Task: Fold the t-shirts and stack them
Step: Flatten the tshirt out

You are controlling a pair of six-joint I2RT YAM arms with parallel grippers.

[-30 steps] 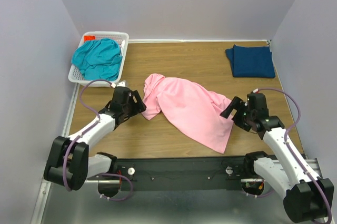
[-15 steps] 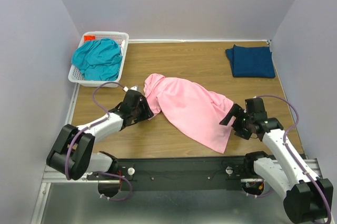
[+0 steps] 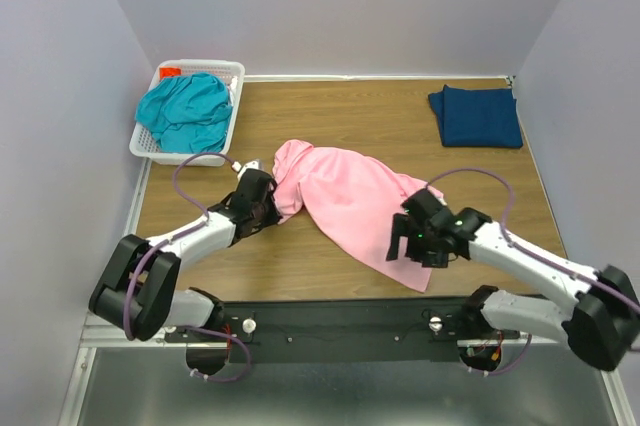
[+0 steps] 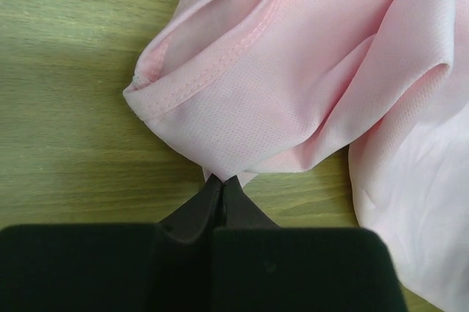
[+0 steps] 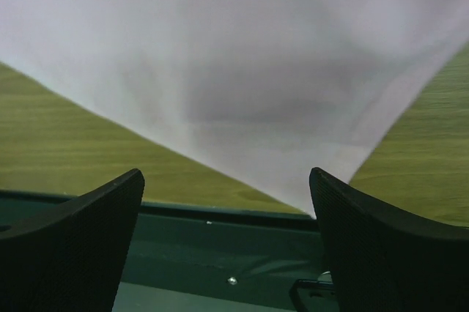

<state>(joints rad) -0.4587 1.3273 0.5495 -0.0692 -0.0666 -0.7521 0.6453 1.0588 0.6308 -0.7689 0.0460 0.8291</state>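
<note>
at the near edge of the desk [image 3: 380, 131] a black rail [image 3: 340, 328] carries both arm bases. just past it, the right end effector [image 3: 404, 237] hangs over the near corner of the pink t-shirt [image 3: 350, 201], with its arm reaching in from the right. its fingers stand wide apart and hold nothing; in the right wrist view the pale cloth fills the space ahead of them, and its near corner points down between the two dark tips, with bare wood on either side.

a little farther in and to the left, the left end effector [image 4: 222, 184] lies low on the desk at the shirt's left end. its fingers are pressed tight together, and the left wrist view shows a small tuck of the pink cloth caught right at their tips, just under a stitched hem that curls over in a rounded fold.

the pink t-shirt itself is spread loosely across the middle of the desk, rumpled, running from its bunched far left end down to the near right corner.

at the far left corner a white basket [image 3: 237, 96] holds the teal t-shirt [image 3: 185, 111], crumpled in a heap that stays inside the near rim. at the far right corner the navy t-shirt [image 3: 477, 116] lies folded flat into a neat rectangle, well apart from the other two.
</note>
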